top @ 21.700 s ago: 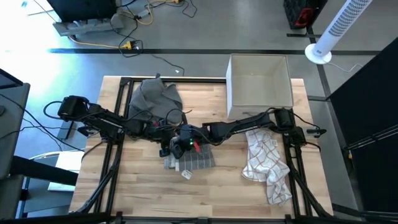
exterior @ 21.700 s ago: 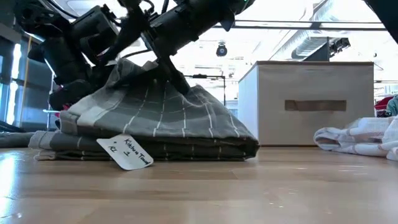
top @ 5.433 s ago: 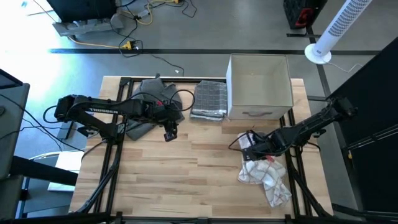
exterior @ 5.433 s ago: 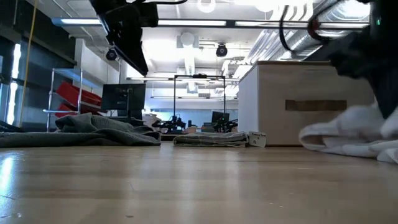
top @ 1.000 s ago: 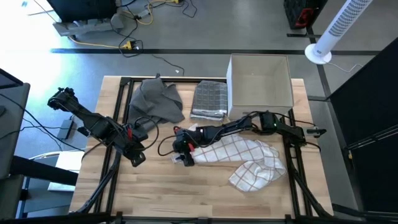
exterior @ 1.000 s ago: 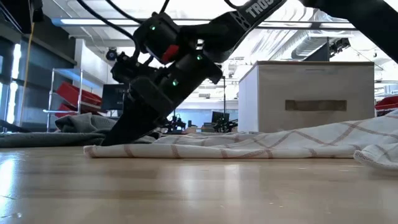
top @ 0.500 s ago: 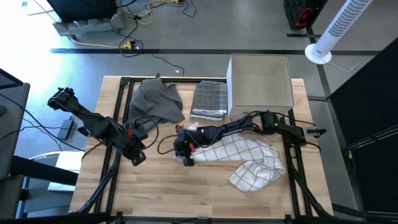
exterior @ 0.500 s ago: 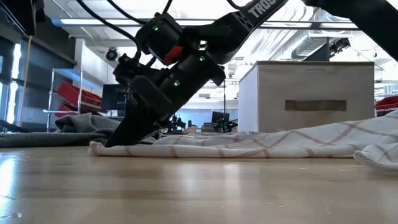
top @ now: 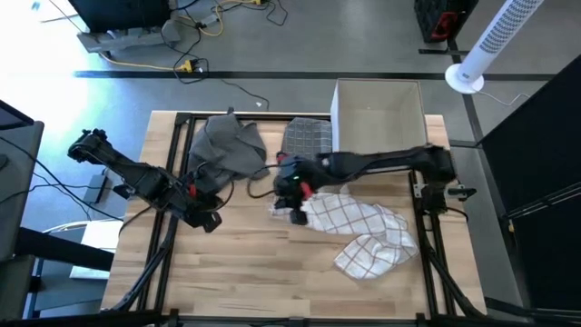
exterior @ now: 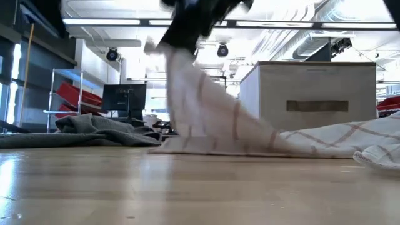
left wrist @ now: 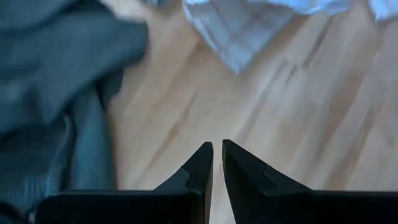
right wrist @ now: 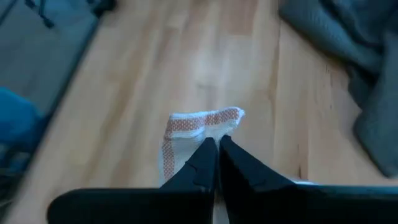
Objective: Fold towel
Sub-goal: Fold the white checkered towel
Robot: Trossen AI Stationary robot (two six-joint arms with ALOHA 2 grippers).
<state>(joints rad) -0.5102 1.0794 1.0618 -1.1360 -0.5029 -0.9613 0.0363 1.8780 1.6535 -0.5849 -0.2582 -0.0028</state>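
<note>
— Towel [top: 359, 227] first: white with a thin red check, lying right of centre on the worktop [top: 245, 272]; one corner is lifted clear of the wood and the rest trails back in loose heaps.

— How will it handle?

— Light and limp, I judge; it hangs in a soft sheet from the raised corner in the low view, so it will sag and drag rather than hold any shape; corners and hemmed edges look the best places to take it, as a pinch in the middle would only bunch it.

— Who has it?

— Right gripper [top: 292, 202], above the middle of the worktop; fingers pinched tight on the corner hem, whose red-banded tip pokes out past them in its wrist view.

— Left gripper [top: 207, 218]?

— Near the dark grey cloth [top: 227, 145], above bare wood; fingers nearly together, holding nothing.
</note>
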